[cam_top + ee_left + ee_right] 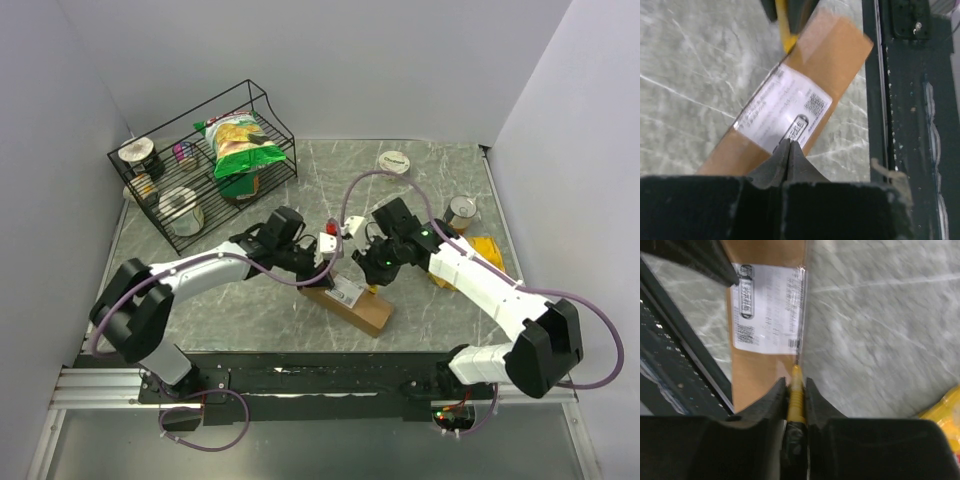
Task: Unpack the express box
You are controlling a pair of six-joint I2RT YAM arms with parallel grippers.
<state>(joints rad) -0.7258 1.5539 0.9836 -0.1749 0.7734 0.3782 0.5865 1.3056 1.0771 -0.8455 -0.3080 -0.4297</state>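
Observation:
The express box is a long brown carton lying near the table's front edge, with its white label facing up. My left gripper is shut, and its tips press down on the label. In the top view it sits over the box's far end. My right gripper is shut on a yellow-handled cutter. The cutter's thin tip touches the box along its long edge, just below the label. From above, the right gripper stands beside the box's right side.
A black wire rack at the back left holds a green chip bag and several cans. A white lid, a tin can and a yellow bag lie at the right. A black rail runs beside the box.

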